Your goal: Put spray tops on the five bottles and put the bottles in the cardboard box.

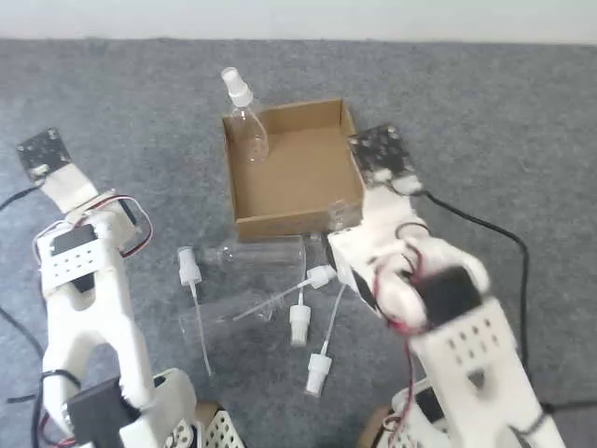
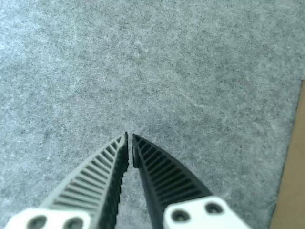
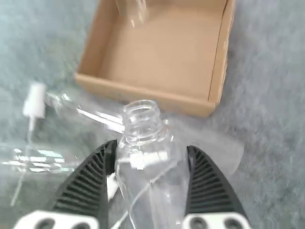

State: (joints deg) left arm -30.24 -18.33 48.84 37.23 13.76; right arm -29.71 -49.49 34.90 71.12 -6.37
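A: What is cut off at the edges?
B: In the right wrist view, the open-necked bottle [image 3: 143, 143] is cropped by the picture's edge, so its base is not seen. The cardboard box [image 3: 186, 104] and the boxed bottle [image 3: 131, 12] are cropped at the opposite edge, and the latter's neck is lost.
A: And what is blurred?
B: The right arm [image 1: 438, 294] is smeared in the high view. The lying bottles [image 3: 28, 157] are sharper there, and two can be counted.
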